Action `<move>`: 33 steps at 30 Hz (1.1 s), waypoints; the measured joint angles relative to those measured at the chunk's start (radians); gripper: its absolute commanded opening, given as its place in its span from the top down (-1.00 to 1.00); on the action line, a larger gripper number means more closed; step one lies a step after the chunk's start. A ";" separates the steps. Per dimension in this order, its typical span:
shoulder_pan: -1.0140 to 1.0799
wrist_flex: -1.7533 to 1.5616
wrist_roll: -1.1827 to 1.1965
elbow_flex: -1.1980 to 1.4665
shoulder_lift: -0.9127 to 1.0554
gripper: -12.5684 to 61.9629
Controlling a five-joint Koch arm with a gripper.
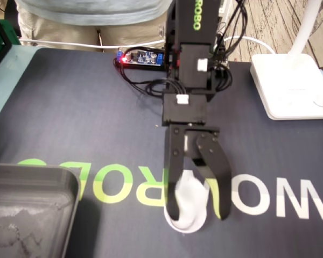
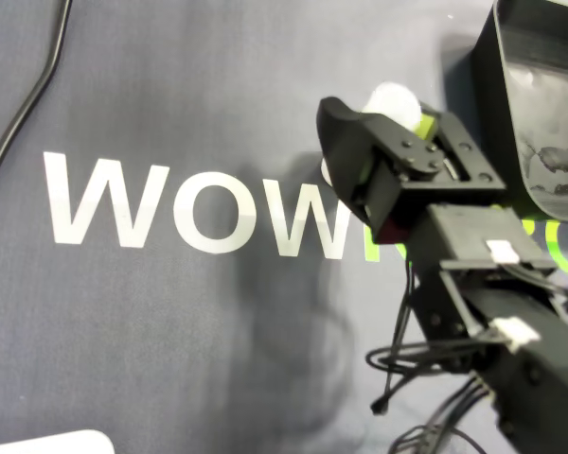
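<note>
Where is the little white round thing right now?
In the fixed view the white round thing lies low in the middle on the dark mat, between the jaws of the gripper, on the WOWROBO lettering; the grey tray is to its left.

Your arm [image 1: 192, 64] reaches toward six o'clock in the fixed view, gripper [image 1: 198, 210] held low, its jaws spread apart.

Open mat in the middle, obstacles at 3 sides

In the fixed view the dark mat [image 1: 86, 118] lies bare left of the gripper [image 1: 198, 215], whose spread jaws have a white round object [image 1: 189, 204] between them. A grey tray [image 1: 37, 173] blocks the lower left, a circuit board [image 1: 142, 57] and looped cables [image 1: 145, 86] the far edge, and a white lamp base [image 1: 290, 86] the right. In the overhead view 1 black cable [image 2: 28, 104] runs well apart.
</note>
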 measured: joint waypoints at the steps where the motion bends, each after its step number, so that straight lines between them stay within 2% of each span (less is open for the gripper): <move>1: 0.003 0.000 0.000 0.000 0.006 -0.14; 11: 0.002 0.000 0.006 0.002 0.167 -0.14; 15: 0.005 0.031 0.115 0.002 0.272 -0.14; 16: 0.003 0.054 0.166 0.002 0.301 -0.14; 17: 0.003 0.135 0.321 -0.003 0.373 -0.14; 18: 0.002 0.152 0.348 -0.005 0.380 -0.14; 19: 0.006 0.244 0.537 -0.023 0.453 -0.14; 21: 0.011 0.287 0.643 -0.028 0.492 -0.14; 22: 0.032 0.344 0.831 -0.025 0.558 -0.14; 23: 0.046 0.390 0.905 -0.026 0.594 -0.14; 25: 0.057 0.436 0.971 -0.028 0.606 -0.14; 29: 0.103 0.526 1.301 0.021 0.606 -0.15; 33: 0.124 0.526 1.381 0.100 0.606 -0.16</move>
